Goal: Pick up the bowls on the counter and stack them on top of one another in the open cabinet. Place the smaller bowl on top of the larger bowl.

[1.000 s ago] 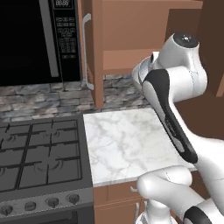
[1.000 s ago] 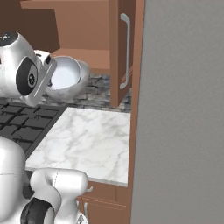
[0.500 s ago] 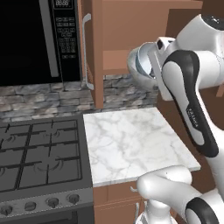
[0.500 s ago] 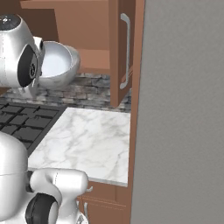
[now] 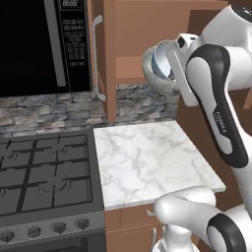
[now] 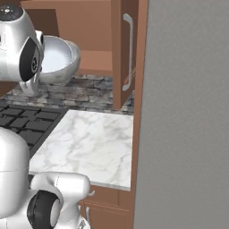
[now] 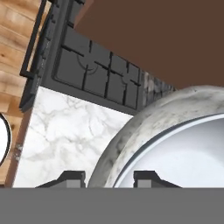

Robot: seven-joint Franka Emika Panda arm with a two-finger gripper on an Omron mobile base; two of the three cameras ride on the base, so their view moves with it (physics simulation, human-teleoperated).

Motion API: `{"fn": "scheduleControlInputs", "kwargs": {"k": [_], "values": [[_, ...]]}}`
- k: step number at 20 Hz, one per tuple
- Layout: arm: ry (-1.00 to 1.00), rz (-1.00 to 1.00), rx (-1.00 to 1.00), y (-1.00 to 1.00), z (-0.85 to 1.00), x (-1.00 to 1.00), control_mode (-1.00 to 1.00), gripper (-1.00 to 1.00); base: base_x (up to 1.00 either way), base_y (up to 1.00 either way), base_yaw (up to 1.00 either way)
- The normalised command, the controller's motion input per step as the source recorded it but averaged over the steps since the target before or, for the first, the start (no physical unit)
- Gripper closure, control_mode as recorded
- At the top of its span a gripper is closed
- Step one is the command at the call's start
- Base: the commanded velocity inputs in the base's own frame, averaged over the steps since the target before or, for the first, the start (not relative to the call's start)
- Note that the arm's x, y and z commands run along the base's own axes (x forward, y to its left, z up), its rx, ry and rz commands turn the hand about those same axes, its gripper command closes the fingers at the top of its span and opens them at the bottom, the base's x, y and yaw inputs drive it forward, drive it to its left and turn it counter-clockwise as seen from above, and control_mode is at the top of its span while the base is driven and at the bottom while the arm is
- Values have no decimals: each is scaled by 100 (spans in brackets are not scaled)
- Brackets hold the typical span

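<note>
My gripper (image 7: 111, 178) is shut on the rim of the larger bowl (image 7: 140, 131), one fingertip (image 7: 72, 177) outside the grey speckled wall and the other inside. A smooth white bowl with a pale blue rim, apparently the smaller bowl (image 7: 192, 153), sits nested inside it. The larger bowl (image 5: 160, 69) hangs tilted in the air beside the open cabinet (image 5: 129, 69), at shelf height, with the gripper (image 5: 173, 58) on its right side. From the other side, the larger bowl (image 6: 56, 60) is just left of the open cabinet's shelf (image 6: 96, 60). No bowl stands on the counter (image 5: 147, 157).
The cabinet's door (image 5: 106, 59) stands open with its silver handle (image 5: 98, 54) just left of the bowl. A black microwave (image 5: 34, 44) hangs above the gas stove (image 5: 44, 172). A tall grey panel (image 6: 188, 112) rises at the counter's right end.
The arm has lifted the held bowl from just above the backsplash to shelf height and drawn it back from the open cabinet. The grip has stayed shut.
</note>
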Motion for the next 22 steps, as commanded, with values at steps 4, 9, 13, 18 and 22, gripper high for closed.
{"fn": "scheduleControlInputs", "kwargs": {"k": [4, 9, 13, 18, 22], "values": [[-9, -1, -3, -3, -6, -3, -100, 100, 0, 0, 0], [-10, 0, 0, -5, 1, -14, -100, 100, 0, 0, 0], [-15, 0, 2, -3, 10, -1, -100, 100, 0, 0, 0], [-9, 0, 1, 0, 6, 19, -100, 100, 0, 0, 0], [-2, 0, 0, 0, 0, 44, -100, 100, 0, 0, 0]]}}
